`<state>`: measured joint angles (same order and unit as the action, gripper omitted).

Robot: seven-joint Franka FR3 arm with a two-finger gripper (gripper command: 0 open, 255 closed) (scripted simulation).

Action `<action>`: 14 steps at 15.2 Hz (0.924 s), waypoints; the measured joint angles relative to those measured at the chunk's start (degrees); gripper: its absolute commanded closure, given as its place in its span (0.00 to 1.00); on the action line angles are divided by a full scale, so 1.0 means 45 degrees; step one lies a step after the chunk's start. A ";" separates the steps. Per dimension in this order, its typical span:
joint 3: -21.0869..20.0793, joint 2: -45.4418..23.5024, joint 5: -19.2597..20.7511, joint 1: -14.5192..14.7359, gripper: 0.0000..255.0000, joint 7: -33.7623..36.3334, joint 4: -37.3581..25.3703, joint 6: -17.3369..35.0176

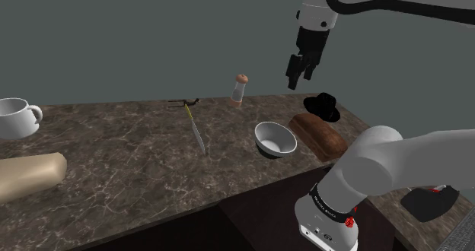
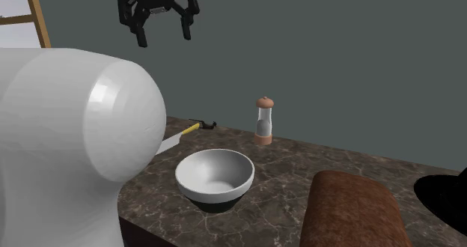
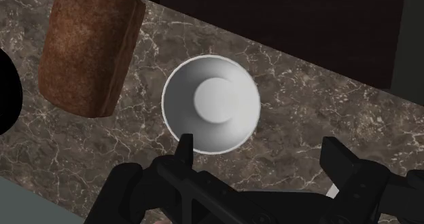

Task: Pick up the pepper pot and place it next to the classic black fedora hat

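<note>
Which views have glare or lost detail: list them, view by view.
Second exterior view: a bright highlight on the white rounded arm link. Shoulder view: even, dim light; the black fedora hat is a flat silhouette. Wrist view: no glare; the white round bowl is softly shaded.

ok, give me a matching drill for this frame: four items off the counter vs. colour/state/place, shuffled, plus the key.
1. pepper pot
2. bowl
3. bread loaf
4. hat

A. black, next to the loaf
B. upright near the far edge of the counter
C. white inside, empty
D. brown, lying beside the bowl

Pairs: 1-B, 2-C, 3-D, 4-A
</note>
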<state>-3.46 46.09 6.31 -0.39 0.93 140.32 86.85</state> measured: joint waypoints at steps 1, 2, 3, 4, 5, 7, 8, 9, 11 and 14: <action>0.0000 0.0000 0.0000 0.0000 0.00 0.0000 0.0000 0.0000; 0.0064 -0.0135 0.0063 -0.0035 0.00 -0.0050 0.0010 0.0175; 0.0089 -0.0416 0.0095 -0.0058 0.00 -0.0036 0.0026 0.0508; 0.0230 -0.0591 0.0218 -0.0130 0.00 -0.0151 0.0094 0.0822; 0.0391 -0.0994 0.0368 -0.0223 0.00 -0.0273 0.0064 0.1264; 0.0565 -0.1795 0.0541 -0.0329 0.00 -0.0357 -0.0011 0.2121; 0.0683 -0.2168 0.0647 -0.0397 0.00 -0.0438 -0.0050 0.2539; 0.0772 -0.2562 0.0719 -0.0448 0.00 -0.0499 -0.0205 0.2862; 0.1075 -0.3481 0.0948 -0.0622 0.00 -0.0737 -0.0460 0.3696; 0.1388 -0.4606 0.1147 -0.0786 0.00 -0.0974 -0.0829 0.4695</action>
<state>2.78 25.36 11.47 -3.93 -3.45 136.59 107.98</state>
